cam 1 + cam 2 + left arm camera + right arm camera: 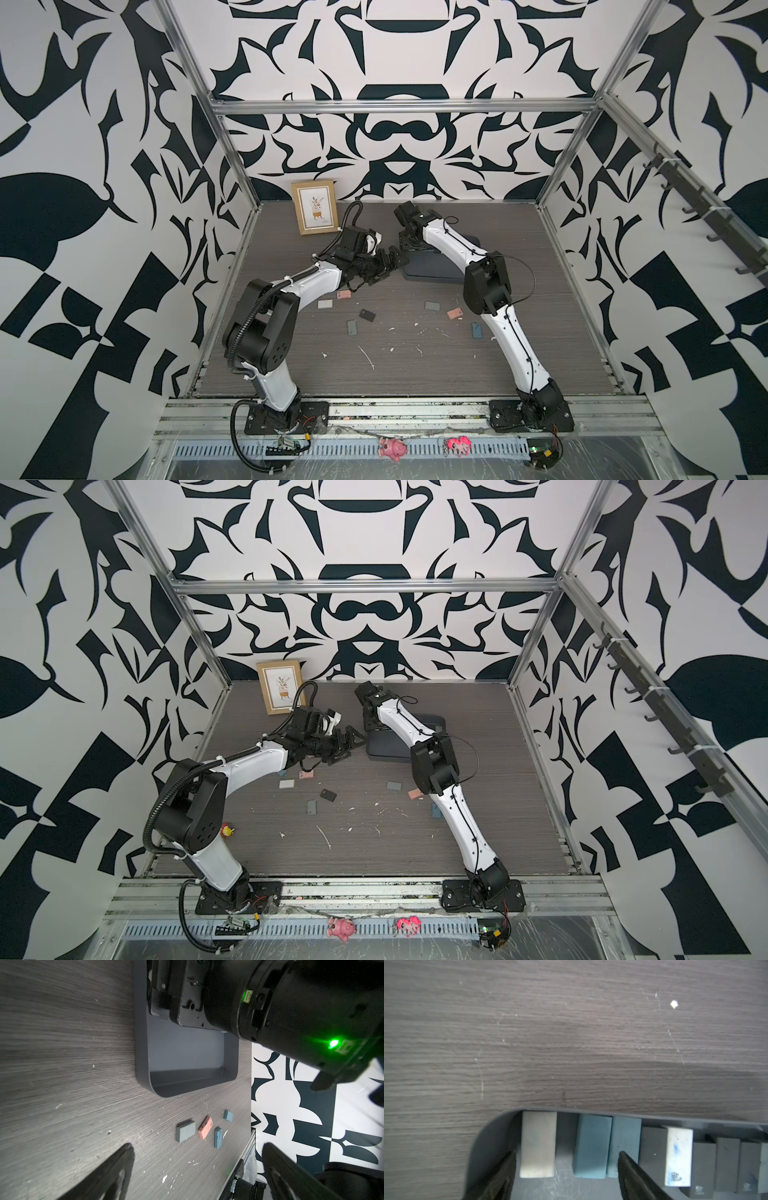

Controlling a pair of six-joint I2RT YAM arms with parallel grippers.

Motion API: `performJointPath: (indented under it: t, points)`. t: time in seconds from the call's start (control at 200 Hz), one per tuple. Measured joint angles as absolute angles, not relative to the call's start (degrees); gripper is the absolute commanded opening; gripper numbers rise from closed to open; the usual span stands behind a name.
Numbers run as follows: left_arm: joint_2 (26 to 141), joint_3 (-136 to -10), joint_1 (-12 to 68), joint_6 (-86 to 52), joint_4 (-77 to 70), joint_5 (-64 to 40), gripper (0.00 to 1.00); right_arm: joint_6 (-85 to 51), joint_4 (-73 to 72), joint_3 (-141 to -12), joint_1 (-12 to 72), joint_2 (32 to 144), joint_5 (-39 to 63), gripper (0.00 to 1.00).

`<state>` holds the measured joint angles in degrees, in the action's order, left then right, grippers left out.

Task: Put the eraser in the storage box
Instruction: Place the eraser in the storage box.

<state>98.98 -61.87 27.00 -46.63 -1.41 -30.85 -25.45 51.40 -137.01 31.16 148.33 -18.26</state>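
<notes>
Likely light and rubbery, the pink eraser [455, 312] lies flat on the counter [436, 374] right of centre in a top view; pinch its long sides, both left gripper [197, 1145] and right gripper [566, 1152] being open, empty.

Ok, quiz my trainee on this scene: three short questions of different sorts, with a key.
1. True or false: the left gripper holds an eraser.
2. The right gripper hangs over: A the picture frame, B the storage box, C the front rail.
3. How many pink erasers lie loose on the table in both top views?
Key: 1 false, its jaws stand open and empty. 2 B. 3 two.
</notes>
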Motion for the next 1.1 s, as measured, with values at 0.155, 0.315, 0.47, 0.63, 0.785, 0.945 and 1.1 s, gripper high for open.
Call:
performJointPath:
  t: [0.155,0.315,0.47,0.63,0.785,0.945,1.1]
  points:
    - [98.98,-61.87,27.00,-46.61,-1.39,-30.83,0.99,-25.47,50.54,-135.90,30.92,148.27,-18.24,0.80]
    - [98.98,-61.87,27.00,-46.63,-1.39,-30.81,0.99,-25.47,49.23,-135.28,30.50,148.11,-18.13,0.80]
    - [98.98,-61.87,27.00,-46.63,-1.28,-30.70,0.99,-25.50,48.49,-135.09,29.89,148.11,-17.76,0.80]
    - [98.98,-61.91,27.00,-46.63,-1.19,-30.65,0.99,-25.56,48.34,-135.04,29.63,148.11,-17.65,0.80]
    - [98.98,-61.91,27.00,-46.63,-1.17,-30.61,0.99,-25.87,48.31,-135.04,29.58,148.11,-17.67,0.80]
    - [98.98,-61.93,27.00,-46.63,-1.10,-30.46,0.99,-26.50,48.25,-135.02,29.52,148.11,-17.74,0.80]
    - [98.98,-61.93,27.00,-46.61,-1.06,-30.41,0.99,-26.83,48.03,-134.76,29.43,147.96,-17.87,0.80]
